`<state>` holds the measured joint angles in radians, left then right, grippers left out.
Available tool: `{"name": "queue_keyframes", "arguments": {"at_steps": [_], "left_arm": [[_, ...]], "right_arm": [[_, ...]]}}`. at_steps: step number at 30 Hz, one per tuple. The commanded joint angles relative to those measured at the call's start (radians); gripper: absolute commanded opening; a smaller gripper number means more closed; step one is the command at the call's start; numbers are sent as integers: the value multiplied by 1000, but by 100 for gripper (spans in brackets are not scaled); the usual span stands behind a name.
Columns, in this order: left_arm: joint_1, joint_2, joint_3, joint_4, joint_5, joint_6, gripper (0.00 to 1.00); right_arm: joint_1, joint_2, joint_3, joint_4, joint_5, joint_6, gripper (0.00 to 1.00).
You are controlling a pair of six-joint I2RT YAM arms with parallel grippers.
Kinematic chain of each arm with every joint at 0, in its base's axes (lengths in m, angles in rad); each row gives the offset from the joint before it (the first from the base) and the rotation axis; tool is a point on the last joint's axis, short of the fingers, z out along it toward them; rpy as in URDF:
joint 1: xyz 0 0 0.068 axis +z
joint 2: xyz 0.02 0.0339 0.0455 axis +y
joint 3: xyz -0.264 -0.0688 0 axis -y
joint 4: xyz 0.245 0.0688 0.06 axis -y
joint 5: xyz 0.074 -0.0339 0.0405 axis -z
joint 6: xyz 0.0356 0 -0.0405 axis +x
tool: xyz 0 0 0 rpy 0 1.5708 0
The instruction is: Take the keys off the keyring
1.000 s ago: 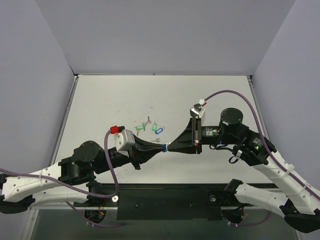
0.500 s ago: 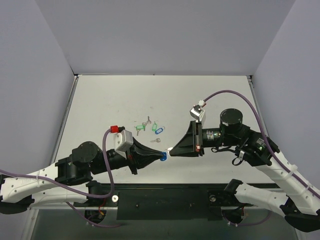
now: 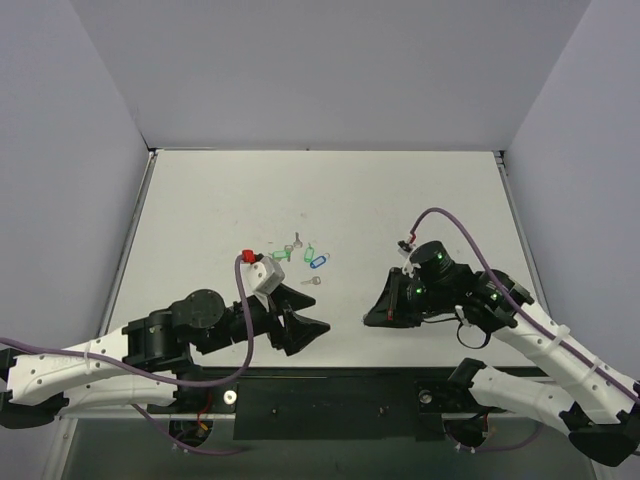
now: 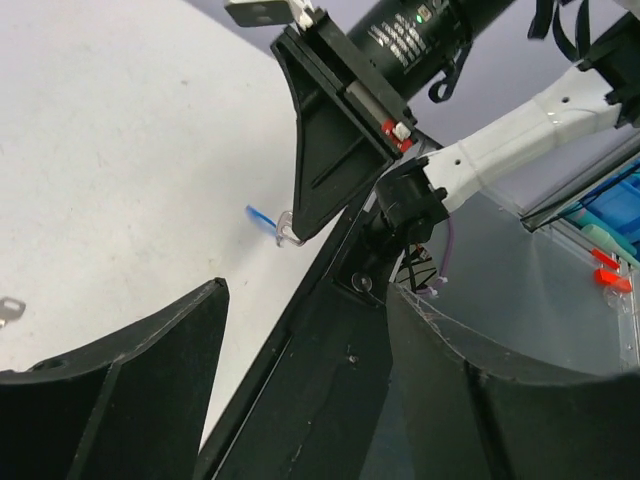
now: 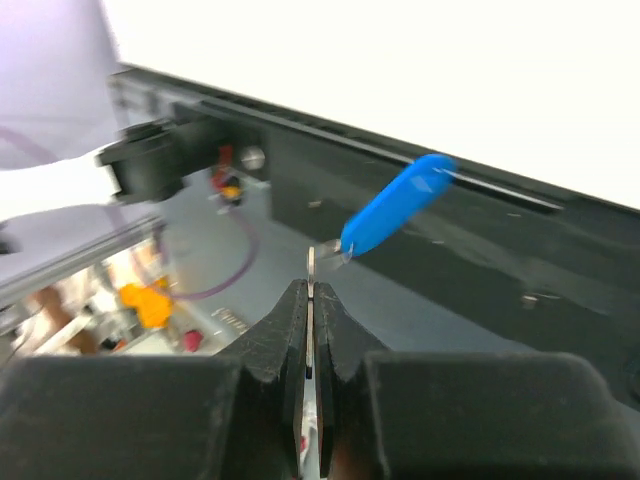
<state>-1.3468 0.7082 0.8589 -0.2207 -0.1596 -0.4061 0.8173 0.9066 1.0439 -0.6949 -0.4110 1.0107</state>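
My right gripper [image 5: 310, 288] is shut on a thin silver key [image 5: 310, 262], seen edge-on and poking out of the jaws. From the key's tip a small ring [image 5: 333, 246] carries the keyring's oblong blue tag [image 5: 395, 213], which hangs free in the air. In the top view the right gripper [image 3: 368, 318] hovers well above the table's near edge. My left gripper [image 3: 312, 335] faces it a short gap to the left, open and empty. The left wrist view shows the blue tag [image 4: 260, 217] at the right gripper's tip, beyond my spread left fingers [image 4: 130, 380].
On the table behind the grippers lie two green tags [image 3: 281, 255] [image 3: 308, 251], another blue tag [image 3: 318, 261] and loose silver keys [image 3: 313, 281] [image 3: 296, 240]. The black base rail [image 3: 330, 395] runs along the near edge under both grippers.
My left gripper let go of the blue tag, opened and sank a little. The right gripper swung down toward the near edge, keeping the key with the tag dangling from it.
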Motion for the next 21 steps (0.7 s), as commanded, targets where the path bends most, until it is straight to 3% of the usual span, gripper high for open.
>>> {"name": "queue_keyframes", "arguments": {"at_steps": [1,8,13,14,15,16,18,21], "left_arm": [[-2,-13,-21,-52,-134,-108,76],[-2,-10,-35,-228,-359,-260,76],[-2,2,-52,-307,-406,-344,75],[-2,5,-58,-313,-406,-349,75],[-2,4,-61,-312,-405,-358,75],[-2,1,-69,-313,-403,-361,75],[-2,-3,-75,-310,-403,-370,74],[-2,-9,-78,-305,-409,-369,74]], "right_arm": [[-15,-12,-97,-117,193,-61,0],[-23,-9,-241,-106,305,-73,0],[-23,24,-297,-103,374,-90,0],[-24,38,-311,-106,385,-90,25],[-24,46,-317,-109,408,-87,40],[-23,61,-324,-118,444,-87,68],[-23,69,-334,-123,480,-84,83],[-24,54,-338,-117,528,-90,87]]}}
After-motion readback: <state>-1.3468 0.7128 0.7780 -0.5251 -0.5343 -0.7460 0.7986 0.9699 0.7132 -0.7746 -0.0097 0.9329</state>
